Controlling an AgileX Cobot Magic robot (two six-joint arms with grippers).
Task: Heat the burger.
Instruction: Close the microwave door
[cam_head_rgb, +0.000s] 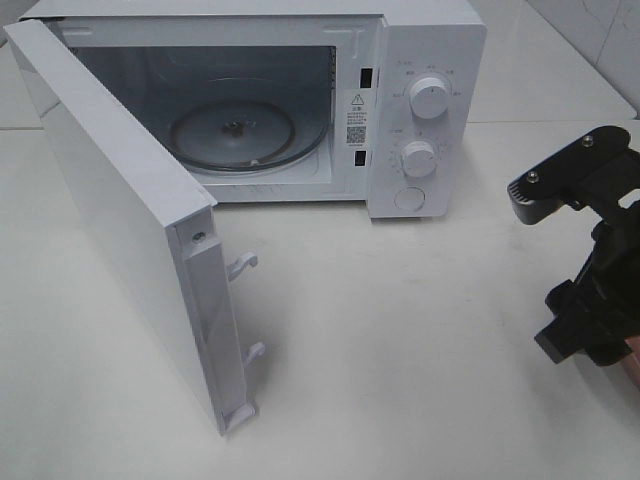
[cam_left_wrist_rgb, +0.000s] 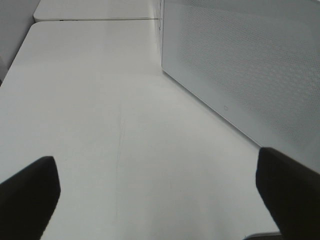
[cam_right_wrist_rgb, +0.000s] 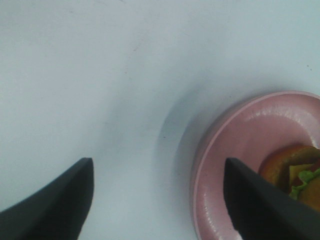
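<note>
The burger (cam_right_wrist_rgb: 299, 176) shows only in the right wrist view, partly cut off by the frame edge. I see its brown bun, green lettuce and yellow cheese on a round pink plate (cam_right_wrist_rgb: 235, 150). My right gripper (cam_right_wrist_rgb: 157, 172) is open and empty above the table, with one finger (cam_right_wrist_rgb: 255, 200) over the plate's rim beside the burger. The right arm (cam_head_rgb: 590, 280) is at the right edge of the exterior view. My left gripper (cam_left_wrist_rgb: 155, 167) is open and empty, low over the table beside the microwave door (cam_left_wrist_rgb: 240, 65). It is out of the exterior view.
A white microwave (cam_head_rgb: 430, 40) stands at the back with its door (cam_head_rgb: 110, 210) swung wide open toward the front left. A glass turntable (cam_head_rgb: 235, 130) lies inside. Two knobs (cam_head_rgb: 428, 98) are on its right panel. The white table (cam_head_rgb: 400, 350) lies in front.
</note>
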